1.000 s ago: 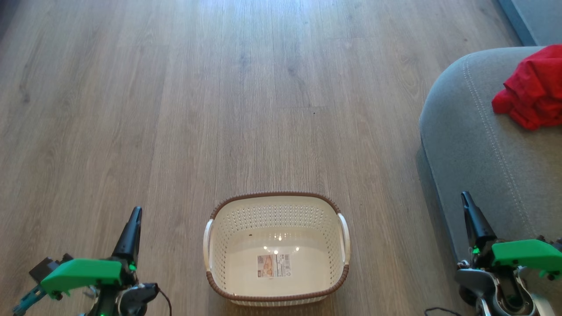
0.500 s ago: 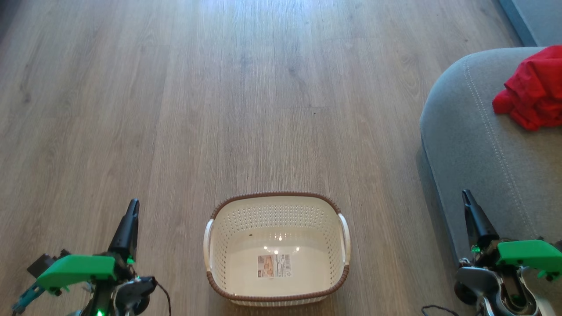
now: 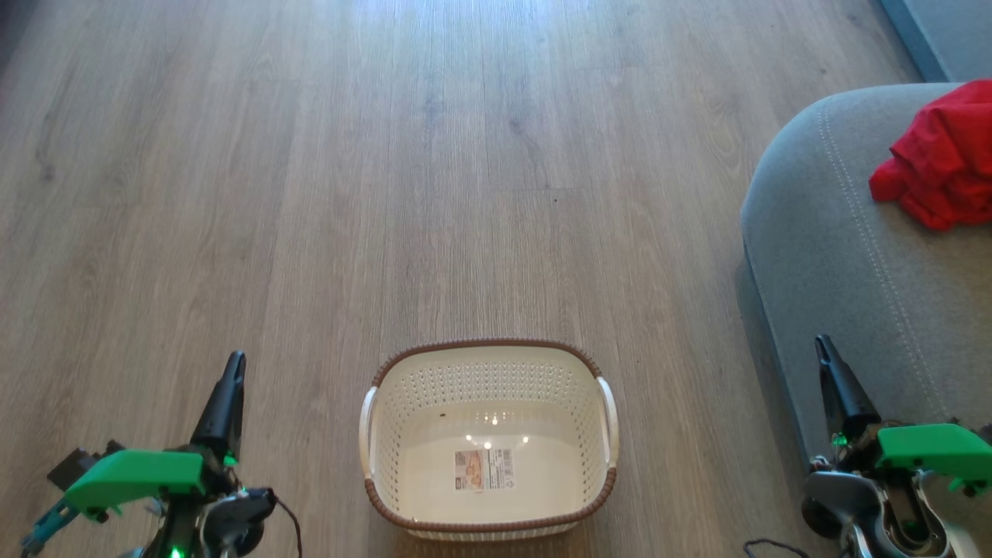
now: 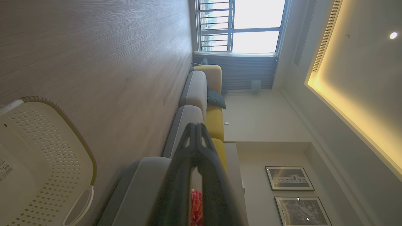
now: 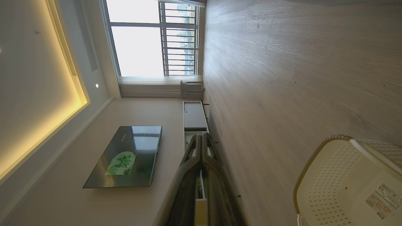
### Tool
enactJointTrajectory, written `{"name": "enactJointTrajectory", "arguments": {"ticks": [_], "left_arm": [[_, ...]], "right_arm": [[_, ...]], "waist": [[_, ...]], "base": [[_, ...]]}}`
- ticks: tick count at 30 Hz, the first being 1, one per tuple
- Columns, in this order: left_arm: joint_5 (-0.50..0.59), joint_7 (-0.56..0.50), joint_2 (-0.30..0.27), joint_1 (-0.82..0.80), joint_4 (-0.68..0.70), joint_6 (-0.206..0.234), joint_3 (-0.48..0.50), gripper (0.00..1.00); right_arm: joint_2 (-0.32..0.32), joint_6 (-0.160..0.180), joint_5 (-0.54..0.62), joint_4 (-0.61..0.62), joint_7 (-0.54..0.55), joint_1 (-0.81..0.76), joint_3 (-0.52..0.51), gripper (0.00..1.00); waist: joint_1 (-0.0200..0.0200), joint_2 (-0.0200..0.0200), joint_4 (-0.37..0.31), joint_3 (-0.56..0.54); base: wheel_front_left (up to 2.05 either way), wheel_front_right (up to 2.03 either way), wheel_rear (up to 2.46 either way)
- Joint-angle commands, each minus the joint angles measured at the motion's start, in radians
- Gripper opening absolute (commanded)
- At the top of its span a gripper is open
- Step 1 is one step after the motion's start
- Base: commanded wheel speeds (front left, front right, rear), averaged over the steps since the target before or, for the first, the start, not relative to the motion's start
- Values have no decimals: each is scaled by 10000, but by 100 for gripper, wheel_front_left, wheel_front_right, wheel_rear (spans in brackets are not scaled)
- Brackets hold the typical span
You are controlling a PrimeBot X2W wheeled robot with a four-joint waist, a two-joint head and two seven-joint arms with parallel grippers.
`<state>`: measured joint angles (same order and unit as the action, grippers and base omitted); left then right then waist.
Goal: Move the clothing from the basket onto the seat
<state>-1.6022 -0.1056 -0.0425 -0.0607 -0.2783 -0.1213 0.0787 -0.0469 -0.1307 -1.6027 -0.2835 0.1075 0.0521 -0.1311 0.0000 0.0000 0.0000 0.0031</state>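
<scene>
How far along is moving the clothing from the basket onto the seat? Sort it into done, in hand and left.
Done: the basket holds just its paper label, and the red clothing lies on the grey seat. In hand: nothing; the left gripper and right gripper are both shut and empty. Left: nothing visible to move, so the job looks finished.

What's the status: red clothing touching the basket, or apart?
Apart. The head view shows it: the clothing lies on the seat, while the basket stands on the floor, with bare boards between them.
</scene>
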Motion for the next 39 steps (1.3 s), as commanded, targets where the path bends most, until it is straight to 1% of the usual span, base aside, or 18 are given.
{"name": "enactJointTrajectory", "arguments": {"ticks": [1,39], "left_arm": [[-63,-78,-77,-474,329,-94,353,0],[-64,-77,-77,-474,330,-94,351,0]], "right_arm": [[-33,0,-57,387,59,558,171,0],[-33,0,-59,387,58,558,172,0]], "waist": [[0,0,0,0],[0,0,0,0]], "base": [[0,0,0],[0,0,0]]}}
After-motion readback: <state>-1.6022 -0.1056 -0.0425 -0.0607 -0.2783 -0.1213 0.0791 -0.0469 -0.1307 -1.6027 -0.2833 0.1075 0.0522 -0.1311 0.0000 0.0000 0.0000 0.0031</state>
